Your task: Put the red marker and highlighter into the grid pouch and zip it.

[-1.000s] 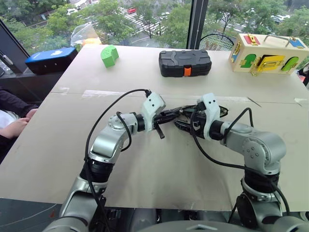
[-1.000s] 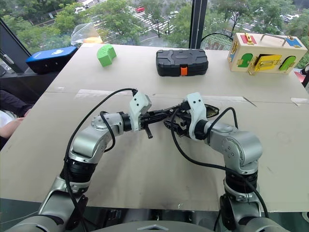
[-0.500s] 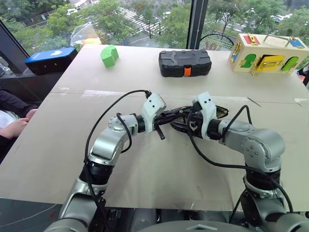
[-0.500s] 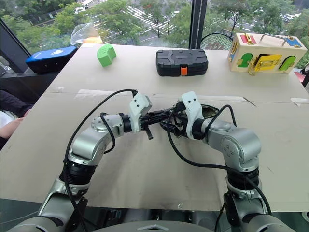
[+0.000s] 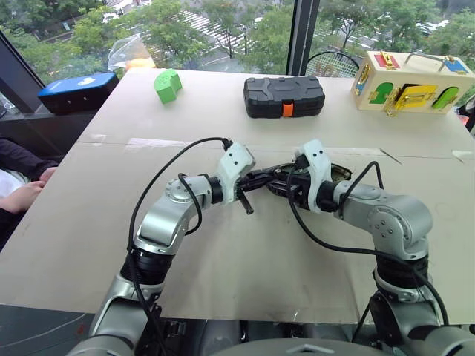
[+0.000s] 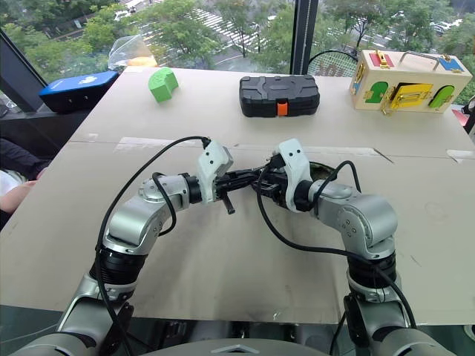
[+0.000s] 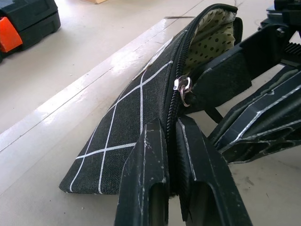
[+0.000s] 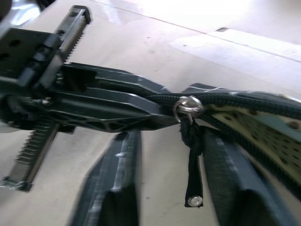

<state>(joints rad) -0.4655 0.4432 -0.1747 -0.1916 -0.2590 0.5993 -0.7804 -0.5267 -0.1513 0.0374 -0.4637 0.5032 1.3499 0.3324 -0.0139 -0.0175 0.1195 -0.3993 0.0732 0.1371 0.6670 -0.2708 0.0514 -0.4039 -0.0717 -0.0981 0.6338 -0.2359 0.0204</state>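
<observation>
Pouch (image 7: 136,117) is hanging mid-surface betw. both grippers, lifted off the surface (image 5: 245,252), zipper partly open w/ dotted lining showing. Left gripper (image 7: 171,155) is pinching pouch's zipper edge, fingers nearly together. Right gripper (image 8: 164,165) is sitting at the zipper pull (image 8: 190,141), fingers either side w/ a gap; can't tell if it's gripping. Black case (image 5: 284,96), green block (image 5: 168,84), wooden toy box (image 5: 412,81) are lying at far edge.

1 pouch (image 7: 127,122), 2 claws, 1 case (image 5: 284,96)
</observation>
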